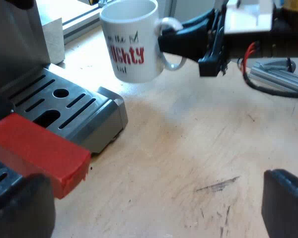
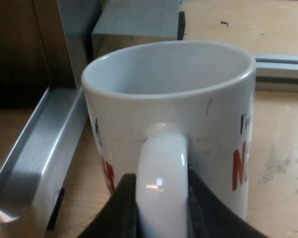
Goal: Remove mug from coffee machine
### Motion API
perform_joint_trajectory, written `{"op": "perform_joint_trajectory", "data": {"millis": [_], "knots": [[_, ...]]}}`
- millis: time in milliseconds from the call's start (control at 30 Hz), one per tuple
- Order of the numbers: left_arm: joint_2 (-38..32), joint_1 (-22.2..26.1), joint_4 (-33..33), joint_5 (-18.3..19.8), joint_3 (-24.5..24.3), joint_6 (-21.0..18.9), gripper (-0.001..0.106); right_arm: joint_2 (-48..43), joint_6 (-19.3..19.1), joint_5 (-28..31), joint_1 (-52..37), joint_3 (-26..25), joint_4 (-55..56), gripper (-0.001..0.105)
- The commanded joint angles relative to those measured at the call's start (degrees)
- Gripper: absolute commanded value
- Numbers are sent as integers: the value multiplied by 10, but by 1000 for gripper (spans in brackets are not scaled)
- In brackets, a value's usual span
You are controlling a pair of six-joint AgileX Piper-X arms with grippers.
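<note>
My right tool has its two black fingers pressed on the curved white handle of the white mug with red letters - one finger on each side of the handle. The handle points straight back at the tool, and the mug's body sits just past the fingertips. The mug stands upright with its open mouth up, so its long way runs up and down.

The mug is off the grey metal drip tray with slots. It is just beside the tray's edge, over the pale wooden tabletop. I think the next move is only to carry it away from the tray or set it down.

My left tool has its fingers spread wide and grips nothing. It is well apart from the mug, near the red block end of the holder's handle at the machine's front - so the right arm is the nearer one.

I cannot tell if the mug's bottom touches the tabletop or hangs just over it. The bottom of the inside of the mug is hidden too, and the red words are partly cut off.
</note>
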Motion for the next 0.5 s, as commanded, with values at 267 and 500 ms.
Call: {"op": "perform_joint_trajectory", "data": {"millis": [267,500], "knots": [[-2,-2,-6,-3,-3,-4,85,204,-17,-17,-4,-7,-262,0],[-2,-2,-6,-50,-3,-4,85,279,-3,-17,-4,-7,-338,0]]}}
